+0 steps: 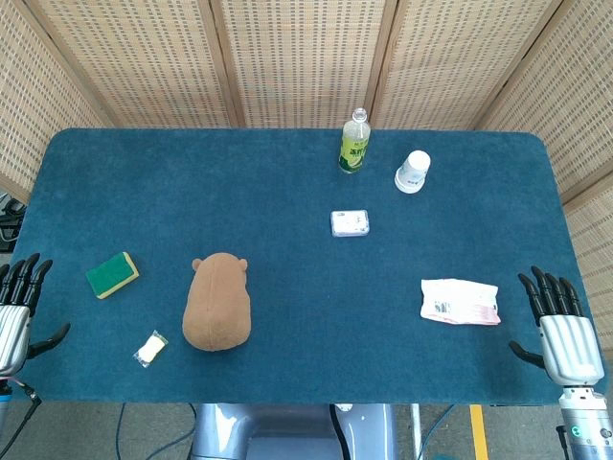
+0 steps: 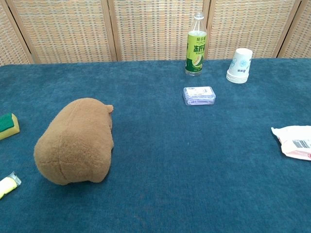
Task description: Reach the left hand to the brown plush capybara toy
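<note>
The brown plush capybara (image 1: 217,303) lies on the blue table, left of centre near the front edge; in the chest view the capybara (image 2: 76,141) fills the lower left, its rear toward me. My left hand (image 1: 17,307) hovers at the table's left front edge, fingers spread, holding nothing, well left of the toy. At the right front edge my right hand (image 1: 560,328) is likewise open and empty. Neither hand shows in the chest view.
A green and yellow sponge (image 1: 112,275) and a small wrapped packet (image 1: 150,348) lie between my left hand and the toy. Farther off are a green bottle (image 1: 354,142), stacked paper cups (image 1: 412,172), a small clear box (image 1: 349,222) and a white pouch (image 1: 460,301).
</note>
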Robot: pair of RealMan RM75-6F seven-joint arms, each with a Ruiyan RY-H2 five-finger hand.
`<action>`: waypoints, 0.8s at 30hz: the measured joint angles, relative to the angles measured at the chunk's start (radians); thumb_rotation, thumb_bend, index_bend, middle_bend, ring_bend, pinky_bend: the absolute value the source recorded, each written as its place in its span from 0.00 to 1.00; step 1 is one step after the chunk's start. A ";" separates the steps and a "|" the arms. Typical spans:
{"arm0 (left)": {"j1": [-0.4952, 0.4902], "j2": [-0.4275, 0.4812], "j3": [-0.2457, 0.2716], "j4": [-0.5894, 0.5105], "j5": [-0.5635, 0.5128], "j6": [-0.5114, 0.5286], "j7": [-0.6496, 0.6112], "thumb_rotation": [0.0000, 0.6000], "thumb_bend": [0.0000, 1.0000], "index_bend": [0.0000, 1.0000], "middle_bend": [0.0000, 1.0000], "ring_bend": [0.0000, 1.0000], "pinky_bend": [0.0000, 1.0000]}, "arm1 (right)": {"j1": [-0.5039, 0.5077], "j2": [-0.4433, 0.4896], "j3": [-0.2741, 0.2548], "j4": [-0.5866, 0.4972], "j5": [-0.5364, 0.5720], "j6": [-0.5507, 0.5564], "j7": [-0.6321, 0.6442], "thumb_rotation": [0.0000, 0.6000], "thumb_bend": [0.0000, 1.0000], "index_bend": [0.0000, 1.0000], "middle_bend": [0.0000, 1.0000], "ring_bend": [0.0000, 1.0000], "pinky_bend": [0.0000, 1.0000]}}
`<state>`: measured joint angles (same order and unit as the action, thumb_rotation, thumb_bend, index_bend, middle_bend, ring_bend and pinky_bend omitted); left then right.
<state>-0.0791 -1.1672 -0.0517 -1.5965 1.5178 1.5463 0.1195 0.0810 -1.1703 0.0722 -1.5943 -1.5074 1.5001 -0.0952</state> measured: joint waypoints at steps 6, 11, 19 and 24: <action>-0.003 -0.004 0.000 0.006 -0.004 -0.008 -0.001 1.00 0.23 0.00 0.00 0.00 0.00 | 0.003 -0.006 -0.002 0.007 0.008 -0.015 -0.006 1.00 0.15 0.00 0.00 0.00 0.00; 0.000 -0.005 0.002 0.002 0.002 -0.001 0.000 1.00 0.23 0.00 0.00 0.00 0.00 | 0.001 -0.003 -0.006 -0.001 0.004 -0.012 -0.004 1.00 0.15 0.00 0.00 0.00 0.00; -0.002 -0.004 0.000 0.000 -0.001 -0.006 -0.002 1.00 0.23 0.00 0.00 0.00 0.00 | -0.003 0.005 -0.003 -0.011 0.007 -0.006 -0.001 1.00 0.15 0.00 0.00 0.00 0.00; -0.007 -0.006 -0.002 0.004 -0.008 -0.017 -0.005 1.00 0.23 0.00 0.00 0.00 0.00 | -0.002 0.002 -0.005 -0.008 0.003 -0.007 -0.005 1.00 0.15 0.00 0.00 0.00 0.00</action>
<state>-0.0857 -1.1730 -0.0535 -1.5928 1.5097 1.5289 0.1149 0.0792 -1.1680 0.0669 -1.6026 -1.5041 1.4926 -0.1006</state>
